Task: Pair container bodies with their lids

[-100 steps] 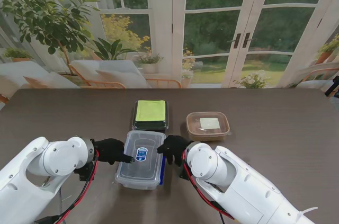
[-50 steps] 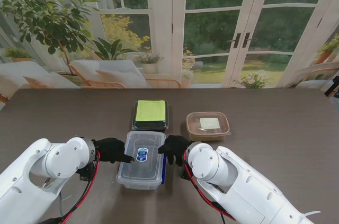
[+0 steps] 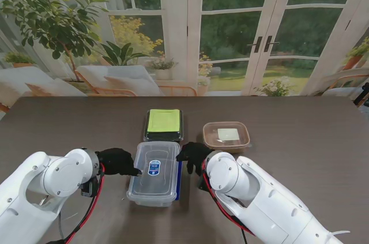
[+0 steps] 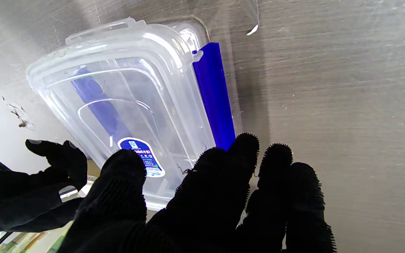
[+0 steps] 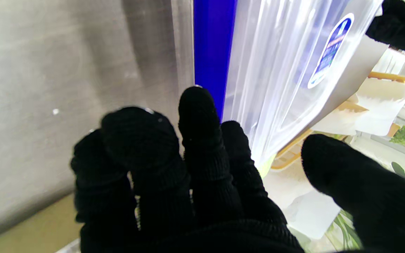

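Stand view. Dark wood-grain surface [image 3: 300, 140], wide bare stretches to left and right, its far edge meeting the windows. Clear lidded container [image 3: 154, 172] sits centre, nearest to me, a blue clip [image 3: 179, 179] along its right long side. Farther from me: a black container with green lid [image 3: 164, 124], just beyond the clear one's far end, and a brown container [image 3: 226, 136] off to the right, apart from both. Left hand [image 3: 119, 161] lies against the clear container's left wall, fingertips reaching onto the lid edge. Right hand [image 3: 194, 154] sits at the container's far-right corner, just beside the blue clip; contact cannot be told from here.

Left wrist view. Clear lidded container [image 4: 125, 105] fills the middle, label sticker showing through the lid, blue clip [image 4: 213, 98] along one long side with bare surface [image 4: 346, 105] beyond it. Left hand [image 4: 195, 203] spread, fingers [image 4: 243, 151] apart, tips over the container's near rim and the clip's end; nothing is enclosed. Right hand [image 4: 26, 186] visible past the other side, fingers loosely curled.

Right wrist view. Blue clip [image 5: 212, 45] and the clear container [image 5: 287, 63] run alongside; bare surface [image 5: 65, 63] on the other side. Right hand [image 5: 202, 186] has fingers [image 5: 197, 112] extended, one tip just at the clip, thumb held away; it holds nothing.
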`<state>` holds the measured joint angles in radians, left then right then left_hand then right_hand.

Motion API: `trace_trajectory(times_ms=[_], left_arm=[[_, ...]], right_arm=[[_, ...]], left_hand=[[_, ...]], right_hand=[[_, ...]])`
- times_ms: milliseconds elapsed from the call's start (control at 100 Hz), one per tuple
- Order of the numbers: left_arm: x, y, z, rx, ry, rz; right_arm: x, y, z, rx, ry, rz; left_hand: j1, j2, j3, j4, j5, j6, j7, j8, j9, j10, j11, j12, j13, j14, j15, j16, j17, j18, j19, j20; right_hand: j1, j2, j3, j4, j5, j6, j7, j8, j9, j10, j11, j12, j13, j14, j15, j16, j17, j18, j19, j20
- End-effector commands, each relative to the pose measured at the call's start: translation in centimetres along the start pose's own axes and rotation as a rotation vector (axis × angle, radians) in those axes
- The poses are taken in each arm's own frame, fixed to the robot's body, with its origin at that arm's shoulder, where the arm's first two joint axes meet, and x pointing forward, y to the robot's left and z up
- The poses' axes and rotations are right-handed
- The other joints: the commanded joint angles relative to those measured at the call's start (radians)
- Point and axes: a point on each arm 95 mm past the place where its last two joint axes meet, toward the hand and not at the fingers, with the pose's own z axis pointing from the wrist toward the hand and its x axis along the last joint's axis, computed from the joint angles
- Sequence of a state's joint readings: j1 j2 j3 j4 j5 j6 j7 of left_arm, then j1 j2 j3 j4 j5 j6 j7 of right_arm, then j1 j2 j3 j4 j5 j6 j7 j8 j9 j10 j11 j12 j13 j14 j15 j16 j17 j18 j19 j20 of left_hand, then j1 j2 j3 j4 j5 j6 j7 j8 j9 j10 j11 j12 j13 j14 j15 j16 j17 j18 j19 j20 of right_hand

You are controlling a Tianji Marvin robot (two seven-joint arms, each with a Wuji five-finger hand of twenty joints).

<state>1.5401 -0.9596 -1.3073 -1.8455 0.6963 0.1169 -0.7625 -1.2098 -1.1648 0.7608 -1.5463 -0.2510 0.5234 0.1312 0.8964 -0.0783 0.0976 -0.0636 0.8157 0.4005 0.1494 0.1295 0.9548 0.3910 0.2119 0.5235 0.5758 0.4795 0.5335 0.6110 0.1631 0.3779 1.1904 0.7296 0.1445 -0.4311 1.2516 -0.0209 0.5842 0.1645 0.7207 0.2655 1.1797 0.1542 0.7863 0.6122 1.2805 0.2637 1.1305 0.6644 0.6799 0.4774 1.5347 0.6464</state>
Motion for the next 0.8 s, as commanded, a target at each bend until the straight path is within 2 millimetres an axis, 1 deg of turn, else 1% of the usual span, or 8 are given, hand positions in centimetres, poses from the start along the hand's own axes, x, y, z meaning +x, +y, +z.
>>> trace_trajectory(times_ms=[0, 120, 230, 430, 480, 620, 710, 790], left_arm=[[0.5, -0.4, -0.2, 0.006, 0.019, 0.004], [0.6, -1.0, -0.2, 0.018, 0.029, 0.018], [0.6, -1.3, 0.1, 0.010, 0.042, 0.019], [0.5, -0.9, 1.0, -0.011, 0.063, -0.010], [0.4, -0.8, 1.3, -0.018, 0.068, -0.021], [0.3, -0.5, 1.9, -0.034, 0.079, -0.039], [0.3, -0.6, 1.7, -0.022, 0.079, -0.032], [0.3, -0.7, 1.3, 0.012, 0.075, -0.040]], right_arm=[[1.4, 0.2, -0.5, -0.019, 0.033, -0.004], [1.8, 0.6, -0.9, -0.039, 0.039, -0.001], [1.7, 0.5, -0.7, -0.028, 0.028, -0.008], [0.7, -0.1, -0.1, 0.011, -0.001, 0.006], [0.6, -0.2, 0.1, 0.012, -0.004, 0.006], [0.5, 0.0, 0.2, 0.009, -0.007, 0.009], [0.6, 0.2, 0.2, 0.005, -0.003, 0.006], [0.6, 0.3, 0.2, 0.006, -0.003, 0.008]], left_hand=[[0.013, 0.052, -0.017, 0.040, -0.008, -0.055, -0.024, -0.011, -0.002, -0.009, 0.006, 0.012, 0.021, 0.005, 0.027, 0.012, 0.010, -0.028, 0.032, 0.011], [0.010, 0.053, -0.017, 0.040, -0.007, -0.057, -0.024, -0.010, 0.001, -0.011, 0.008, 0.012, 0.028, 0.003, 0.031, 0.012, 0.018, -0.026, 0.038, 0.011], [0.009, 0.053, -0.016, 0.041, -0.006, -0.057, -0.023, -0.010, -0.001, -0.010, 0.009, 0.012, 0.028, 0.003, 0.031, 0.012, 0.019, -0.027, 0.040, 0.010], [0.010, 0.052, -0.014, 0.040, -0.004, -0.057, -0.022, -0.010, 0.000, -0.010, 0.010, 0.012, 0.028, 0.004, 0.031, 0.011, 0.018, -0.025, 0.040, 0.008], [0.010, 0.052, -0.014, 0.040, -0.006, -0.058, -0.023, -0.010, -0.001, -0.010, 0.009, 0.012, 0.026, 0.004, 0.030, 0.010, 0.017, -0.026, 0.040, 0.007], [0.011, 0.051, -0.012, 0.040, -0.006, -0.059, -0.023, -0.010, -0.003, -0.011, 0.008, 0.011, 0.022, 0.002, 0.028, 0.010, 0.010, -0.028, 0.035, 0.004], [0.010, 0.052, -0.012, 0.040, -0.007, -0.061, -0.024, -0.010, -0.001, -0.015, 0.009, 0.012, 0.026, -0.002, 0.032, 0.011, 0.014, -0.032, 0.038, 0.004], [0.013, 0.046, -0.010, 0.040, -0.007, -0.060, -0.024, -0.011, 0.003, -0.008, 0.011, 0.012, 0.027, 0.009, 0.032, 0.011, 0.014, -0.025, 0.041, 0.005]], right_hand=[[-0.027, 0.005, -0.022, -0.020, -0.044, -0.075, -0.029, -0.018, 0.011, -0.026, 0.015, 0.008, 0.019, -0.008, 0.029, 0.017, 0.215, 0.011, 0.039, 0.012], [-0.029, 0.004, -0.025, -0.020, -0.036, -0.075, -0.029, -0.019, 0.016, -0.027, 0.016, 0.009, 0.019, -0.008, 0.035, 0.020, 0.222, 0.012, 0.041, 0.011], [-0.028, 0.007, -0.025, -0.019, -0.033, -0.073, -0.031, -0.020, 0.017, -0.027, 0.015, 0.008, 0.018, -0.008, 0.037, 0.020, 0.224, 0.010, 0.041, 0.010], [-0.028, 0.007, -0.024, -0.018, -0.035, -0.069, -0.032, -0.020, 0.016, -0.024, 0.013, 0.008, 0.017, 0.000, 0.033, 0.018, 0.221, 0.012, 0.040, 0.008], [-0.027, 0.008, -0.024, -0.018, -0.037, -0.068, -0.032, -0.020, 0.016, -0.026, 0.013, 0.008, 0.019, -0.008, 0.033, 0.018, 0.221, 0.012, 0.040, 0.008], [-0.027, 0.008, -0.024, -0.018, -0.038, -0.067, -0.030, -0.019, 0.015, -0.024, 0.013, 0.009, 0.018, -0.002, 0.032, 0.018, 0.221, 0.013, 0.041, 0.007], [-0.027, 0.008, -0.025, -0.019, -0.038, -0.069, -0.030, -0.019, 0.015, -0.026, 0.013, 0.009, 0.018, -0.006, 0.034, 0.018, 0.221, 0.013, 0.041, 0.007], [-0.027, 0.006, -0.025, -0.018, -0.036, -0.068, -0.030, -0.019, 0.016, -0.025, 0.014, 0.009, 0.018, -0.004, 0.034, 0.019, 0.221, 0.013, 0.041, 0.007]])
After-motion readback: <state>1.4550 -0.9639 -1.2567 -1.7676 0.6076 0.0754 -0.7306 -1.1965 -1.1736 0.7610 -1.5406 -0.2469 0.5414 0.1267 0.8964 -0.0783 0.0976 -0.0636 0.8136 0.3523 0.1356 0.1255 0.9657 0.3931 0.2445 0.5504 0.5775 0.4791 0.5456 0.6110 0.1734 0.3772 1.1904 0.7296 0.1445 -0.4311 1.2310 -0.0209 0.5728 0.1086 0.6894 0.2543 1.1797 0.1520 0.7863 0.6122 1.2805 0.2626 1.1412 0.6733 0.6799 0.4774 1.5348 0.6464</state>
